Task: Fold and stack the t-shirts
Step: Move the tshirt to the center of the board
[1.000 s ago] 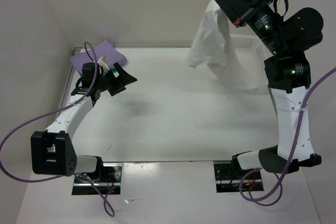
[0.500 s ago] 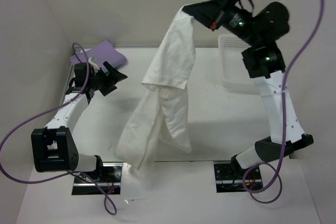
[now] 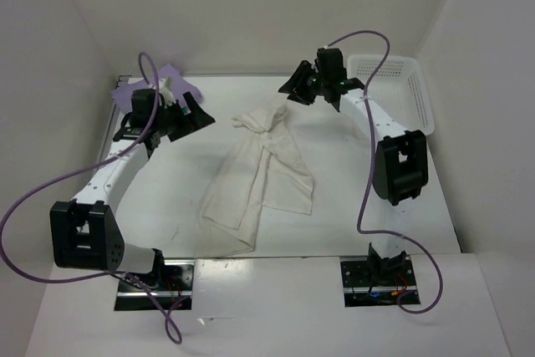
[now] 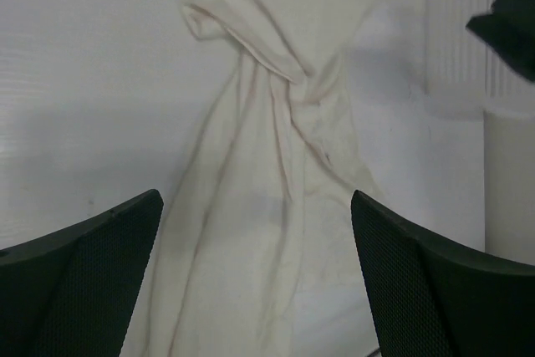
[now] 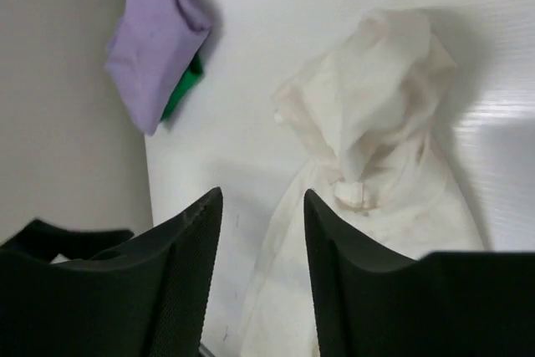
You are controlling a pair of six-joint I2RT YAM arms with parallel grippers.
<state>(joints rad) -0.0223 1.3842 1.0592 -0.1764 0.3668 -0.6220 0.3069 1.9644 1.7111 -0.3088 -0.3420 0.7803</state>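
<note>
**Cream shirt sprawled mid-worktop, both pincers empty near its far end**

The cream shirt (image 3: 259, 177) lies as a crumpled strip on the worktop (image 3: 351, 198). Its long axis runs from a twisted, bunched far end down toward the near left, where the cloth widens. The right pincer (image 3: 291, 91) hovers just beyond that bunched end, jaws apart and grasping nothing, so it is the nearer of the two. The left pincer (image 3: 201, 114) is spread wide and empty, and faces the strip's upper left side from a short way off. Spreading the shirt flat likely calls for one pincer on each side of the far end, pulling across the axis. The lavender shirt (image 3: 171, 77) sits in the far left corner, with the green shirt (image 5: 188, 89) peeking from beneath it.
</note>
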